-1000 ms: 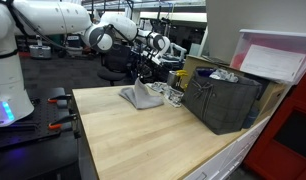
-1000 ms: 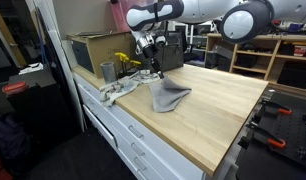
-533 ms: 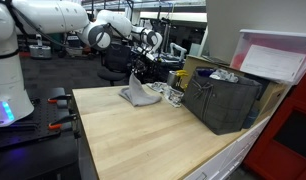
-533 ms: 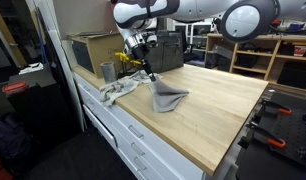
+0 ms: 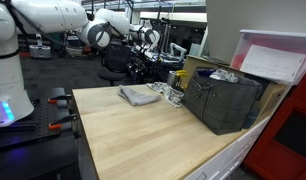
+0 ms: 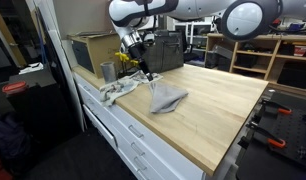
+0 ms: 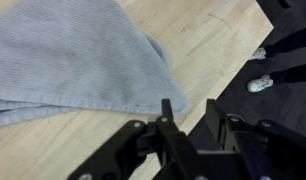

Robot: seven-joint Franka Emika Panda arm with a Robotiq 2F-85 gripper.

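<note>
- A white robot arm [image 5: 53,15] reached over a pale wooden table [image 5: 143,140] in a workshop-like room.
- A grey cloth [image 5: 140,95] lay on the table top near the far edge, loosely folded. In an exterior view it formed a low heap [image 6: 166,98] with one corner pointing toward the claw.
- The claw [image 6: 145,70] hung over that corner of the cloth, pointing down. From the other side it showed as a dark shape [image 5: 143,68] over the back edge of the cloth.
- In the wrist view the claw [image 7: 190,108] had its two dark fingers [image 7: 168,112] parted, with bare wood showing between them. It held nothing. The fingertips stood over the lower right border of the cloth [image 7: 73,55], which filled the upper left of that view. Whether they touched the fabric could not be told.
- The cloth rested wholly on the table.
- A dark fabric bag [image 5: 223,100] stood on the table, well apart from the cloth, with a crumpled light rag between the two.
- In an exterior view a metal cup [image 6: 107,71] stood near the table's corner, beside the crumpled light rag [image 6: 118,92] that lay just beside the grey cloth.
- White drawers [image 6: 133,140] sat beneath the table top.
</note>
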